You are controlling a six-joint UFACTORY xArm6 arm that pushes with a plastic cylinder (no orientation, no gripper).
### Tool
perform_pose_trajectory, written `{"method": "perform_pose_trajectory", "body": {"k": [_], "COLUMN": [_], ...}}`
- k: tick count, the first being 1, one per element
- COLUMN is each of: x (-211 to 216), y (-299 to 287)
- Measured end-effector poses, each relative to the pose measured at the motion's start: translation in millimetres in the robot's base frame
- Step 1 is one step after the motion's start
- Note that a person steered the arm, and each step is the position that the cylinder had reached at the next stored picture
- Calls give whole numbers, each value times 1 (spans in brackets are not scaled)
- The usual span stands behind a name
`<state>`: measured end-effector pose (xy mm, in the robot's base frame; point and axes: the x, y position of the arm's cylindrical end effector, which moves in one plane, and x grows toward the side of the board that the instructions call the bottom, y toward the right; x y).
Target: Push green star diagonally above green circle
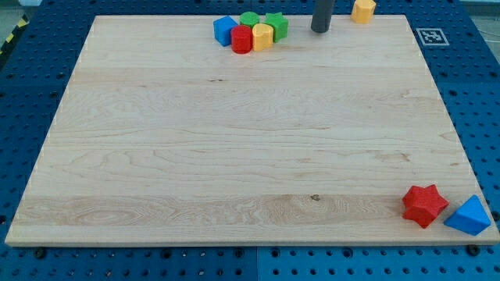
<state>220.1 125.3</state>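
Observation:
The green star [276, 25] sits near the view's top edge of the wooden board [234, 140], at the right end of a tight cluster. The green circle [249, 18] lies just left of it, behind a red cylinder [241, 40] and a yellow block [262, 36]. A blue block [225, 30] is at the cluster's left end. My tip [319, 30] rests on the board right of the green star, a short gap away, not touching it.
A yellow block [363, 9] sits at the top edge, right of the rod. A red star [424, 205] and a blue triangle [469, 216] lie at the board's bottom right corner. A marker tag [430, 36] is off the board's top right.

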Motion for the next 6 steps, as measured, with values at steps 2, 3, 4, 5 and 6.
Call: {"method": "perform_pose_trajectory", "body": {"k": [2,3,4,5,6], "x": [-6,-6,-6,-6,-6], "y": [-45,-71,-97,-124,-146]}}
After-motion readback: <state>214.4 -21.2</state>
